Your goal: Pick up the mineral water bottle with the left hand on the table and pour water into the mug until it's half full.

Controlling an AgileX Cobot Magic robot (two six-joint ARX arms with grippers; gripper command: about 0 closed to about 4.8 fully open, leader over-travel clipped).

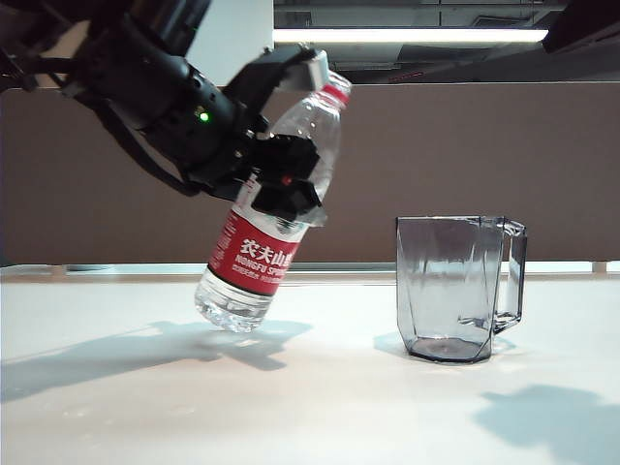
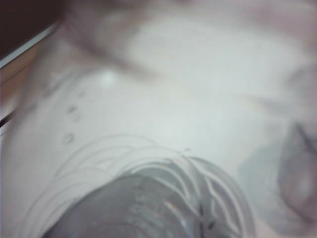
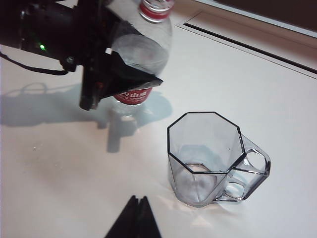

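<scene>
While the left end effector (image 1: 291,131) clenched the one mineral water bottle (image 1: 274,205) mid-body, tilted above the worktop (image 1: 320,407) left of the single empty mug (image 1: 455,288), its thin plastic looked squeezable and slick. The right end effector (image 3: 134,218) appeared closed, empty.

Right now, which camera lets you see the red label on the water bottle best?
The exterior view: the water bottle, tilted off the table in the left gripper, shows its label side-on. The right wrist view shows only a strip of label under the fingers. The left wrist view is blurred; no label visible.
</scene>
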